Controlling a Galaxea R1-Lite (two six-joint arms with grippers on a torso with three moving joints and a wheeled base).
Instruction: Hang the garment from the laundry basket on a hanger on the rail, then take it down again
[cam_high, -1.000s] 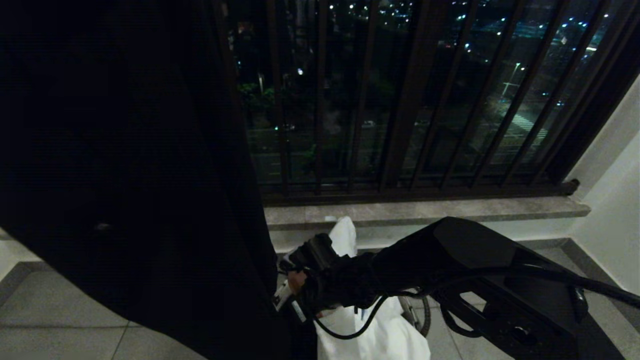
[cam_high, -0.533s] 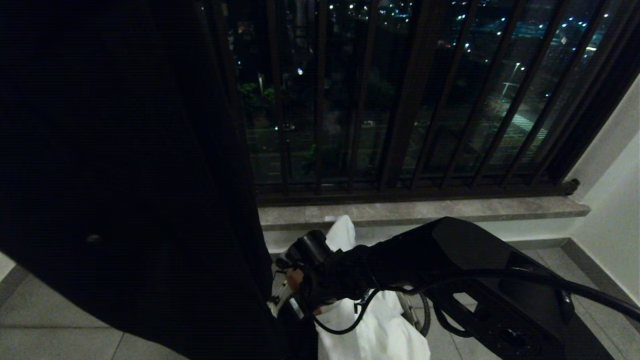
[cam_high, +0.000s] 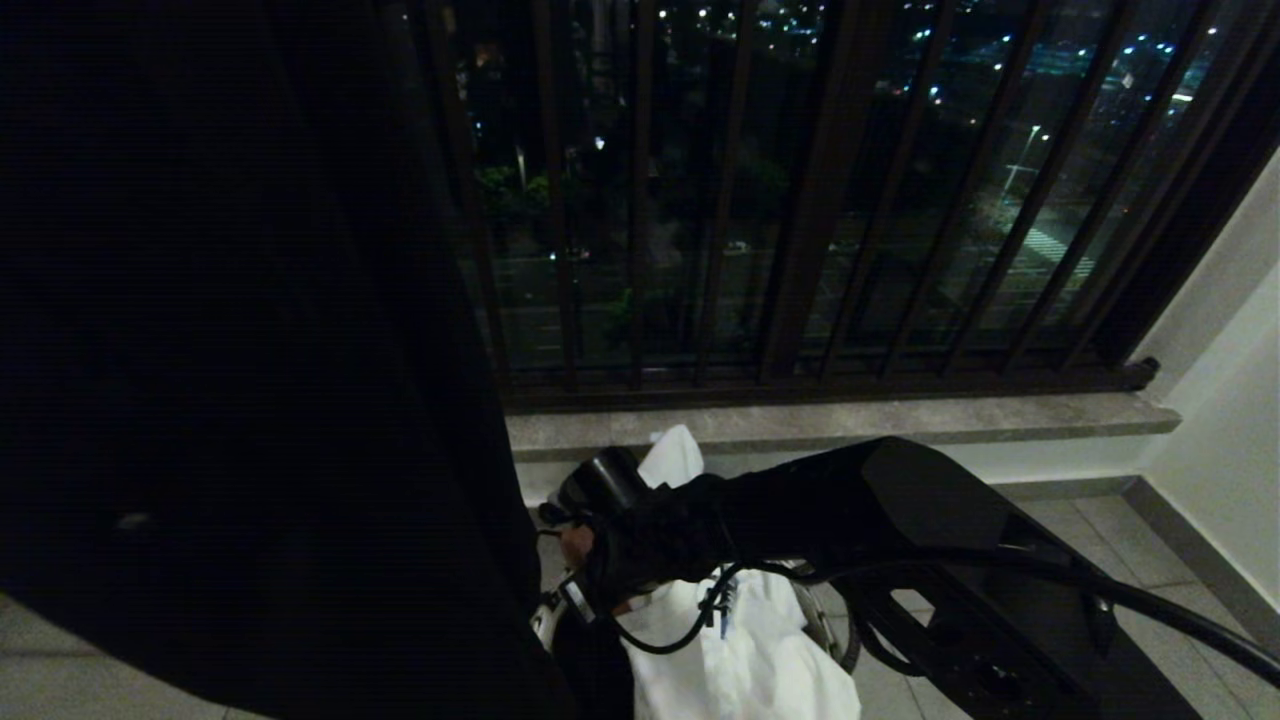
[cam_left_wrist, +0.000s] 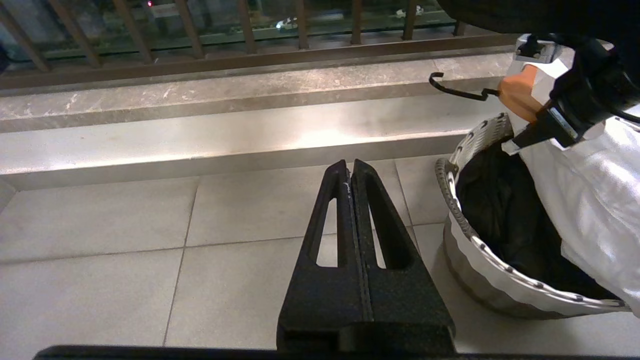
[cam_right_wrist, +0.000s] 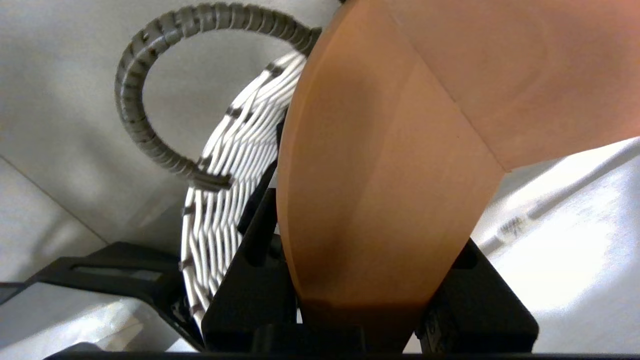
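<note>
Night window ahead of me, city lights beyond.

Dark vertical window bars (cam_high: 800, 200) run across the far side, with scattered city lights (cam_high: 1030, 140) behind them. Below sits a grey stone sill (cam_high: 850, 420), then pale floor tiles (cam_left_wrist: 125, 240). A white wall (cam_high: 1230, 400) closes the right; a black cloth (cam_high: 230, 350) hangs left.

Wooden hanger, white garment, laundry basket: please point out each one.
wooden hanger (cam_right_wrist: 380, 170), right wrist view, its broad wooden body.
white garment (cam_left_wrist: 595, 195), left wrist view, its draped cloth.
laundry basket (cam_left_wrist: 480, 272), left wrist view, its outer wall.
</note>
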